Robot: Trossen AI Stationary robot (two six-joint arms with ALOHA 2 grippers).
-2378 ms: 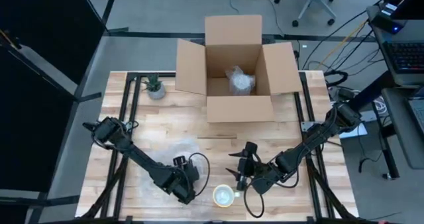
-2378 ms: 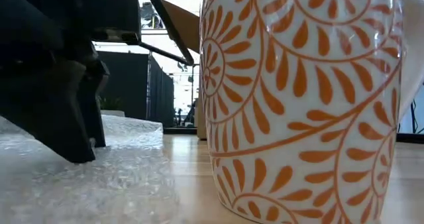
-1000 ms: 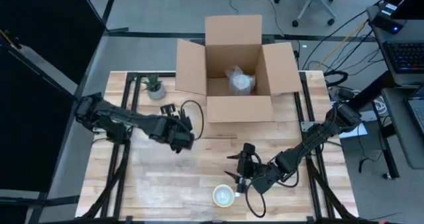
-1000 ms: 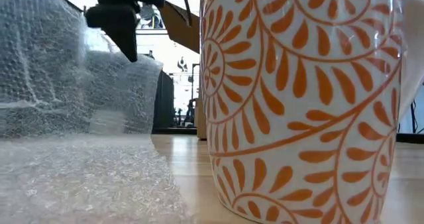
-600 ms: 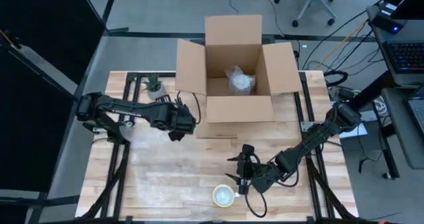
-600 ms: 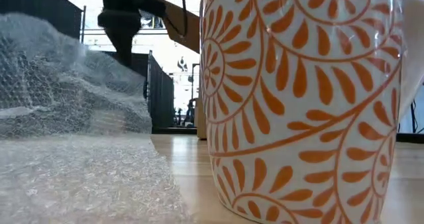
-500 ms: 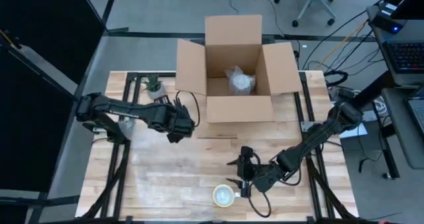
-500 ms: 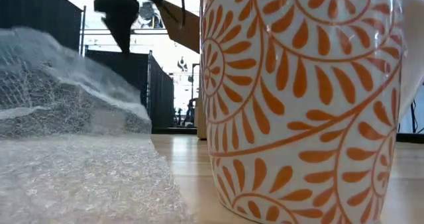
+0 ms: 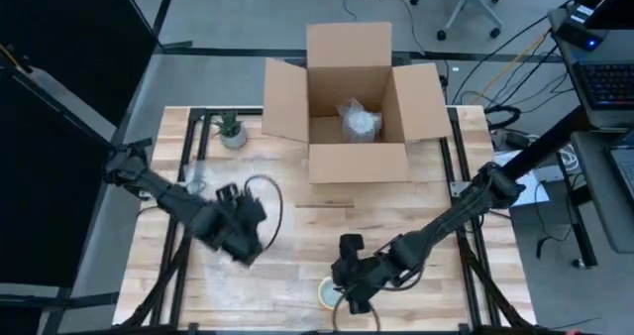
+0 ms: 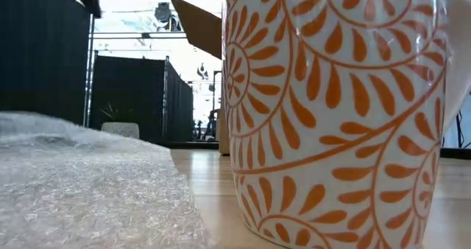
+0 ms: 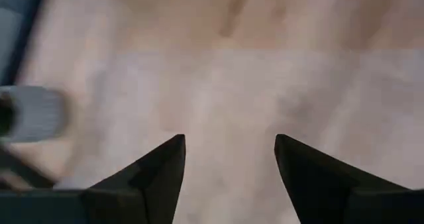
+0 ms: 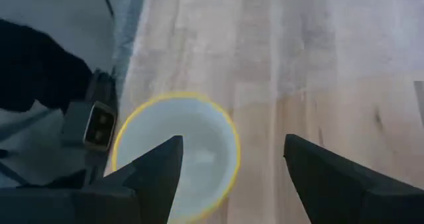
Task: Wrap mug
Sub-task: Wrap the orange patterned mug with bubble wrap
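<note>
While the right gripper [image 12: 228, 159] hovers spread wide, the mug [image 12: 177, 154] sits upright just under its fingers

A white mug [image 10: 338, 116] patterned with orange curling leaf sprays stands very close to the camera and fills the picture's right half; a pale curve of its handle [image 10: 460, 65] shows at the right edge. It rests on the wooden table [image 10: 210, 197]. On the left, a sheet of bubble wrap [image 10: 88, 186] lies spread over the tabletop, low and slightly rumpled. Far behind it a small potted plant [image 10: 119, 120] sits before dark panels [image 10: 44, 57], and a brown cardboard flap [image 10: 199, 20] juts in just above the mug's left side.
</note>
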